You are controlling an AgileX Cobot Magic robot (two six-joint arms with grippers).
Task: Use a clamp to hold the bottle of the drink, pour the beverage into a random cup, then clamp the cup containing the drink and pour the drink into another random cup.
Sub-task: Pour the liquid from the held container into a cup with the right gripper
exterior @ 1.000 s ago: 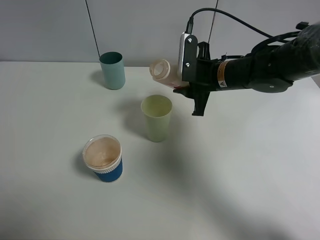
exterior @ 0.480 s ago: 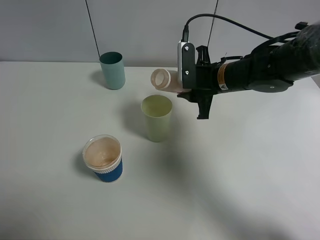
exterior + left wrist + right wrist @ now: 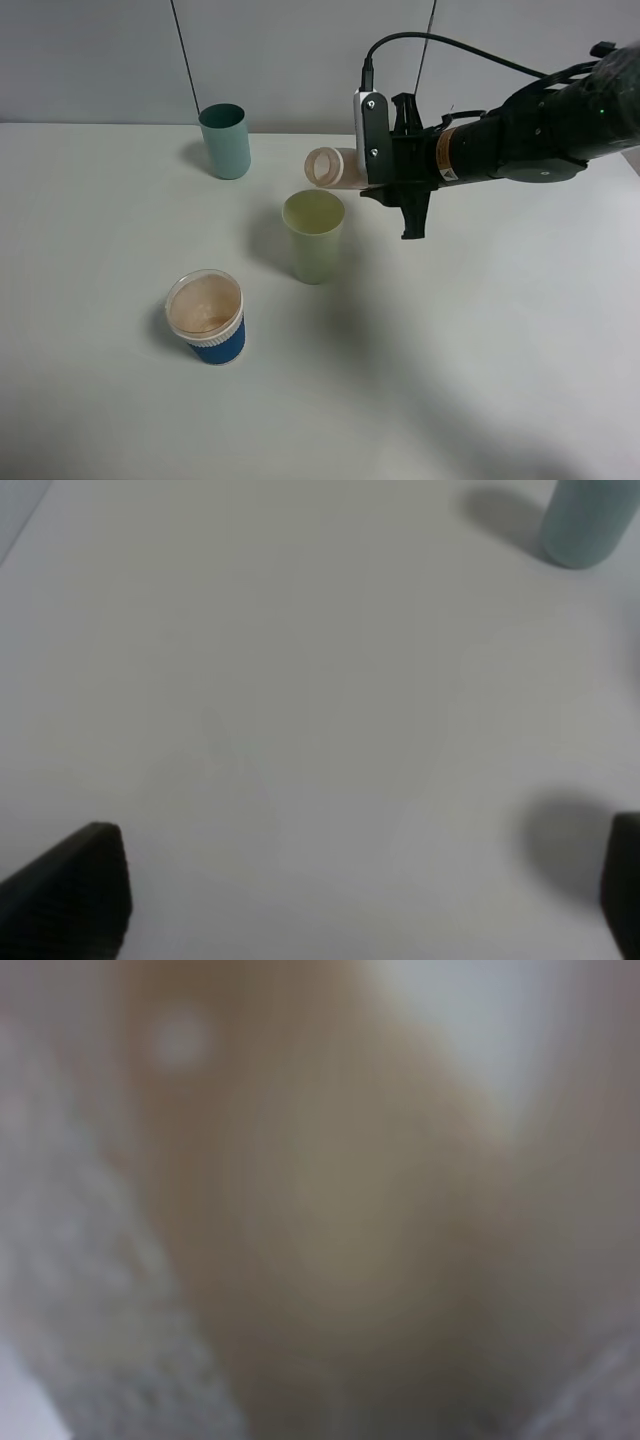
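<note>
Right pincer (image 3: 362,180) clamps the tipped bottle (image 3: 325,166): sharp from above, only blur at its wrist.

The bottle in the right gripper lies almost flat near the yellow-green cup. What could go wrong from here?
1. The bottle has its mouth near the far rim of the yellow-green cup, not clearly over its middle, so the drink might run onto the table.
2. Nothing holds this cup. If the right gripper comes lower, a touch could perhaps tip it.
3. The right wrist view is only blur, so it cannot help to check the aim.
</note>
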